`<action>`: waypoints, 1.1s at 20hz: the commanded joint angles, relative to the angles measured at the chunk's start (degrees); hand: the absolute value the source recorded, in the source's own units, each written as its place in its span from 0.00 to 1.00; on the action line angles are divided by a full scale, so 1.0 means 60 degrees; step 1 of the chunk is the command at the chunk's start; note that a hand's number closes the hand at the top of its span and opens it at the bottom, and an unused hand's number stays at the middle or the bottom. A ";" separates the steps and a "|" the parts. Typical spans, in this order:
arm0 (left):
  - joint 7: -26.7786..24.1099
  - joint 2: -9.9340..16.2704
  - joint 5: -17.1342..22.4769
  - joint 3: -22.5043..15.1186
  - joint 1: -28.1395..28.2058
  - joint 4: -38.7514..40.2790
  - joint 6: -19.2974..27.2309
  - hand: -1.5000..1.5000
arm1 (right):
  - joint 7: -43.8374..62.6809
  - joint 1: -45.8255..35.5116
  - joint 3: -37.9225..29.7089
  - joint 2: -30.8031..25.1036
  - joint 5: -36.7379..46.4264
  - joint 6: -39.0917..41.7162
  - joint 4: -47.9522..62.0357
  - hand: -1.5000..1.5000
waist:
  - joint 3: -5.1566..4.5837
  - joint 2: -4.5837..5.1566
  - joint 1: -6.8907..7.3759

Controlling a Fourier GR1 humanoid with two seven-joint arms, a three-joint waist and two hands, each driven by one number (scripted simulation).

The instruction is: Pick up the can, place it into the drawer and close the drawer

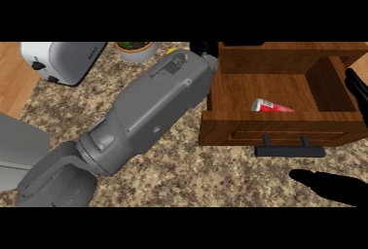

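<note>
Lying on its side inside the open drawer point(284, 92) is the red and white can point(271, 106). It rests on the drawer's wooden floor, near the front wall, and nothing touches it. So the first two parts of the job look done: the can is picked up and put in.

What is left is shutting the drawer. It sticks far out over the speckled counter point(179, 170), and its dark handle point(289, 149) sits at the front, facing the robot.

The left arm point(144, 116) stretches up across the counter toward the far left corner of the drawer. Its left hand point(203, 47) is mostly hidden past the end of the arm, with only a bit of black showing by the drawer's back corner, so I cannot tell if its fingers are apart or together. It does not seem to hold anything.

The right hand point(330, 187) shows at the lower right, below the handle and a little apart from it. Only a dark shape shows, so I cannot tell how its fingers are set either.

A toaster point(61, 61) stands at the far left, and a small plant pot point(135, 49) is beside it.

My guess is that the next move is a push on the drawer's front, and the right hand is the closer one for that.
</note>
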 commanded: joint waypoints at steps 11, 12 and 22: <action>0.0918 0.1179 -0.0715 0.0009 0.0676 -0.1100 -0.0057 0.00 | -0.0854 -0.3362 0.1949 -0.0405 0.3983 -0.2033 0.5683 0.00 | -0.0002 -0.0068 0.0251; 0.0930 0.0880 -0.0756 -0.0107 0.0870 -0.1419 0.0405 0.00 | -0.0981 -0.3665 0.1764 -0.0727 0.4177 -0.2084 0.6211 0.00 | -0.0003 -0.0088 0.0346; 0.1955 0.2441 -0.1280 0.0006 0.1411 -0.2660 0.0151 0.00 | -0.0760 -0.5195 0.1910 0.0085 0.5904 -0.4654 1.0497 0.00 | 0.0003 -0.0067 0.0298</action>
